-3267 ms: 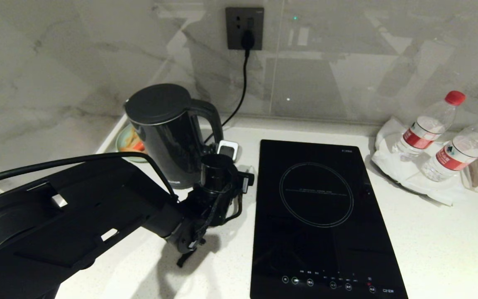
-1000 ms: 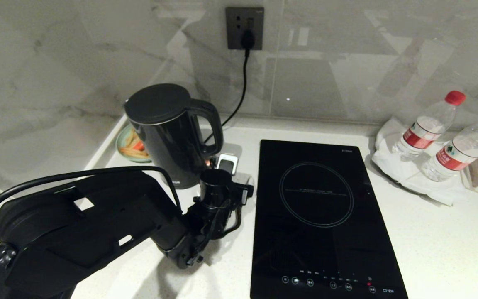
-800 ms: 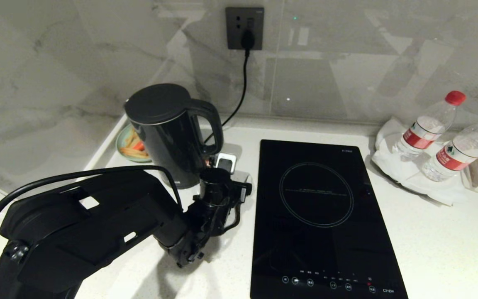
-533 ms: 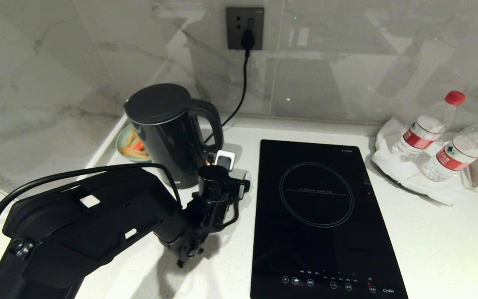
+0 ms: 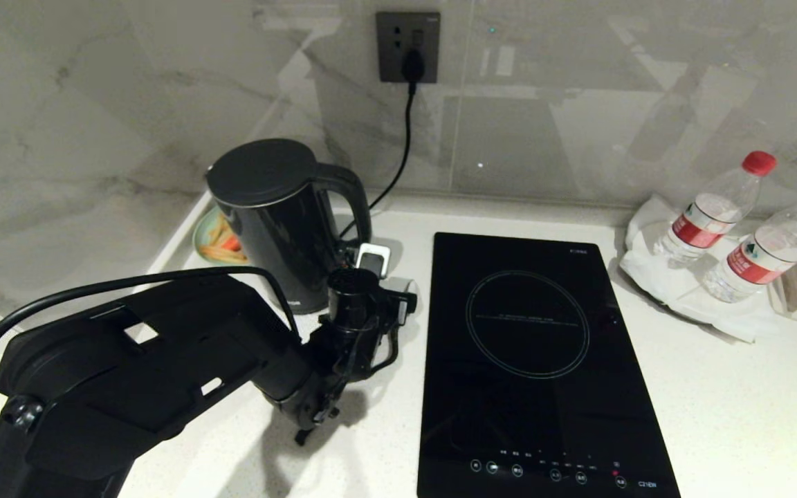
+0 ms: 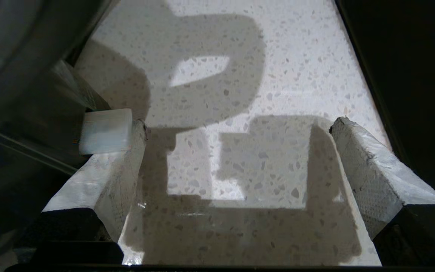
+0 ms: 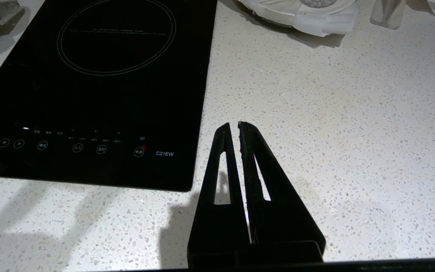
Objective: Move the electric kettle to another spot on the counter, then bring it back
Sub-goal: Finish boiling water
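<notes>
Standing upright near the surface's back left corner, the electric kettle has the left end effector wide open beside its handle.

Left gripper, black arm end with white-padded fingers, now sits a bit further toward 6 o'clock than in the earliest picture, close in under the loop handle of the black glossy jug-shaped electric kettle. Its white pad edges from roughly 3 o'clock of the kettle foot toward the handle's lower end; contact cannot be told. Black left forearm housing shifts down and rightward in the head view, while about as much of the small green plate of food behind the kettle at 9 o'clock shows as before.
</notes>
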Controlling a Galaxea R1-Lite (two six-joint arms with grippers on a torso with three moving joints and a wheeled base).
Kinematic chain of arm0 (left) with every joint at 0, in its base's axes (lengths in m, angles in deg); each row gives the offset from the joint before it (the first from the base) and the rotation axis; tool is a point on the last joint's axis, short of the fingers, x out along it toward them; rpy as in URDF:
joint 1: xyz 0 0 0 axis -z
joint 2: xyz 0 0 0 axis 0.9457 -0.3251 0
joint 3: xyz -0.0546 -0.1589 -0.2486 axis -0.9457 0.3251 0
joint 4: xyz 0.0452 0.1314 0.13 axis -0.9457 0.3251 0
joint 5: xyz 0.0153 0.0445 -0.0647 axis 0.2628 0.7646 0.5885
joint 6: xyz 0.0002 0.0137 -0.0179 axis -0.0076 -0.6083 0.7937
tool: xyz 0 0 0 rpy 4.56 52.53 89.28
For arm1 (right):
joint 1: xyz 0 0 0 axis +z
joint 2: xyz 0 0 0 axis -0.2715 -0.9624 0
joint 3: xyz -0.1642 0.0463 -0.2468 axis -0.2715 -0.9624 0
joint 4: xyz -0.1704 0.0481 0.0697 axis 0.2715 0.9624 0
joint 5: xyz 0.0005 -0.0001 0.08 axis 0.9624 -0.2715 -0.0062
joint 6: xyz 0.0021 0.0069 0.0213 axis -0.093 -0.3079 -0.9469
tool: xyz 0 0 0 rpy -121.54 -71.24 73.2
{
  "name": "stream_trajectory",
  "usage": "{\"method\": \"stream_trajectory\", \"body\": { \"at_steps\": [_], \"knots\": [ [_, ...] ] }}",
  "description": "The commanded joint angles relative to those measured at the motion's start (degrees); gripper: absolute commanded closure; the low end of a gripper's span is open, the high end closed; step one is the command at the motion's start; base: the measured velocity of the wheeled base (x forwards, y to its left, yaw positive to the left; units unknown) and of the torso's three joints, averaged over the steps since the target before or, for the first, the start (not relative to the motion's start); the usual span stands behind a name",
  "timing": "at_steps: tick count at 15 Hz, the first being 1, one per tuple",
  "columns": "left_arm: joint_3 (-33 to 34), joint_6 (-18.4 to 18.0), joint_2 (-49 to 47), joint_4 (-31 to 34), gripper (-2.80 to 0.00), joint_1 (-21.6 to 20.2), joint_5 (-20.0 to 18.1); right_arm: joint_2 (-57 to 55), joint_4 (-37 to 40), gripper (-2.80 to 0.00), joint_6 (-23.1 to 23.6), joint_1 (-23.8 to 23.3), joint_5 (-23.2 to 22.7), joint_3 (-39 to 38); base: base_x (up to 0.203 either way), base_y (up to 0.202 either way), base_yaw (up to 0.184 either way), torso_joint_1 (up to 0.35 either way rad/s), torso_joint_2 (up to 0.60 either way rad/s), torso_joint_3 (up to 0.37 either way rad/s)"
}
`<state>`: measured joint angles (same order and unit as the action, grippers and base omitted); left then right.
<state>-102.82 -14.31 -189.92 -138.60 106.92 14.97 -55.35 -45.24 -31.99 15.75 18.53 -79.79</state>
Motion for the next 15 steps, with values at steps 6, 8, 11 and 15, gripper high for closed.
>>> {"method": "stream_trajectory", "body": {
  "at_steps": [6, 8, 11, 15],
  "knots": [
    [0.51, -0.01, 0.90, -0.54, -2.80, 0.32, 0.24, -0.05, 0.01, 0.00, 0.04, 0.00, -0.03, 0.00, 0.000, 0.000, 0.000, 0.000, 0.00, 0.000],
    [1.20, 0.07, 0.99, -0.71, -2.80, 0.51, 0.32, -0.08, 0.01, 0.00, 0.04, 0.00, -0.03, 0.00, 0.000, 0.000, 0.000, 0.000, 0.00, 0.000],
    [3.01, 0.22, 0.99, -1.00, -2.80, 1.27, 0.28, -0.02, 0.01, 0.00, 0.04, 0.00, -0.03, 0.00, 0.000, 0.000, 0.000, 0.000, 0.00, 0.000],
    [9.28, 0.40, 3.32, -5.10, -2.80, 2.66, 0.32, -0.09, 0.01, 0.00, 0.04, 0.00, -0.03, 0.00, 0.000, 0.000, 0.000, 0.000, 0.00, 0.000]
  ]
}}
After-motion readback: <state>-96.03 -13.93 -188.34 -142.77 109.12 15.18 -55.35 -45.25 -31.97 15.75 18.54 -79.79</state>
